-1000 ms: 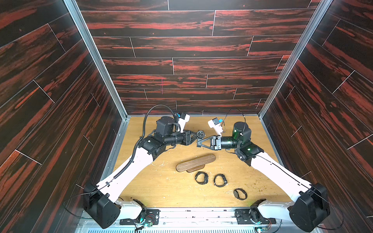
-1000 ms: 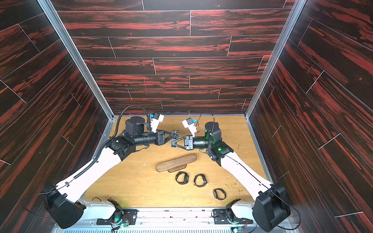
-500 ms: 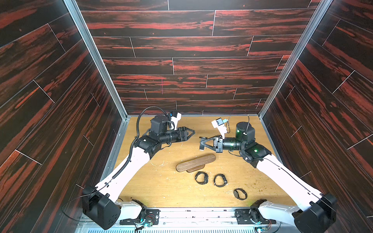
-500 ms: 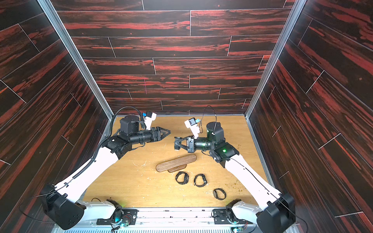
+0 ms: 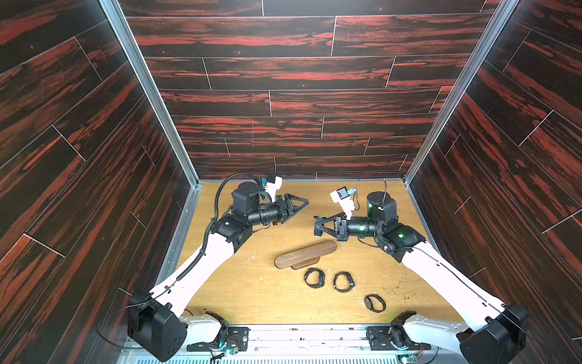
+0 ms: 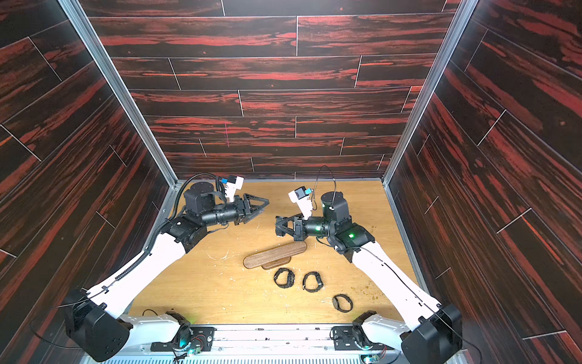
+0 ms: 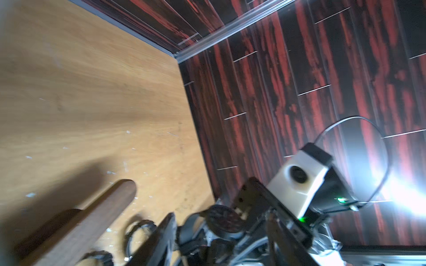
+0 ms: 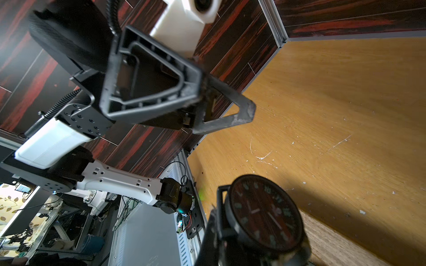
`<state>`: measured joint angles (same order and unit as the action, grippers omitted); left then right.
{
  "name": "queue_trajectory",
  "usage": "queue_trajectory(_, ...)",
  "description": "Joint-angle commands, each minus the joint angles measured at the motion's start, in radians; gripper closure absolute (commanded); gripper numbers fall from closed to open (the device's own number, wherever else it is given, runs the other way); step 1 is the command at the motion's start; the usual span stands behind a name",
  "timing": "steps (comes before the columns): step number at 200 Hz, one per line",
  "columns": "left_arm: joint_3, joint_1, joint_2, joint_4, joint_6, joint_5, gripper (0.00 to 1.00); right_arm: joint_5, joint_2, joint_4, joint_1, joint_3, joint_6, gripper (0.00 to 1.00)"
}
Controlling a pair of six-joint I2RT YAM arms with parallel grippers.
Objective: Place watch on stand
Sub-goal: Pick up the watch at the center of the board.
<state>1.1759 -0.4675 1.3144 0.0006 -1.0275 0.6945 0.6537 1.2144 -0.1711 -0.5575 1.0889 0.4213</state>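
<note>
The stand [image 5: 305, 253] [image 6: 274, 253], a long dark-brown bar on an oval base, lies mid-table. My right gripper [image 5: 317, 225] [image 6: 279, 225] hovers just behind its right end, shut on a black watch [image 8: 262, 211] with a black dial. The left wrist view also shows that watch [image 7: 223, 222] and the stand [image 7: 92, 214]. My left gripper [image 5: 303, 205] [image 6: 263, 205] [image 8: 224, 99] hangs open and empty, a little left of and behind the right one. Its fingers [image 7: 161, 239] are blurred in its own view.
Three more black watches lie in front of the stand: one [image 5: 314, 278], another [image 5: 344, 281] and a third [image 5: 374, 303] nearer the front right. Dark red plank walls close the table on three sides. A metal rail [image 5: 299, 334] runs along the front.
The two grippers were together at the watch. The left one has opened and let go. The right one keeps the watch and has stayed about where it was.
</note>
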Motion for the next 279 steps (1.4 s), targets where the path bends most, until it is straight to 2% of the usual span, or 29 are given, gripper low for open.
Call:
queue_trajectory(1,-0.006,-0.007,0.002,0.061,-0.077,0.068,0.39,-0.011,0.019,-0.007,-0.012,0.04,-0.031,1.0)
queue_trajectory(56,-0.007,-0.054,0.03,0.022,-0.085,0.112,0.42,-0.033,0.06,0.009,-0.033,0.079,-0.042,1.0)
queue_trajectory(122,0.015,-0.059,0.057,-0.042,-0.053,0.126,0.42,-0.064,0.107,0.008,-0.084,0.131,-0.057,1.0)
queue_trajectory(220,0.068,-0.039,0.044,-0.054,-0.056,0.129,0.8,-0.082,0.099,-0.006,-0.12,0.088,-0.044,1.0)
queue_trajectory(235,0.073,-0.036,0.041,-0.054,-0.058,0.127,0.81,-0.086,0.095,-0.008,-0.122,0.08,-0.041,1.0)
queue_trajectory(261,0.085,-0.034,0.037,-0.054,-0.06,0.125,0.9,-0.086,0.097,-0.011,-0.123,0.069,-0.037,1.0)
queue_trajectory(279,0.088,-0.031,0.031,-0.053,-0.061,0.12,0.91,-0.09,0.1,-0.022,-0.127,0.064,-0.039,1.0)
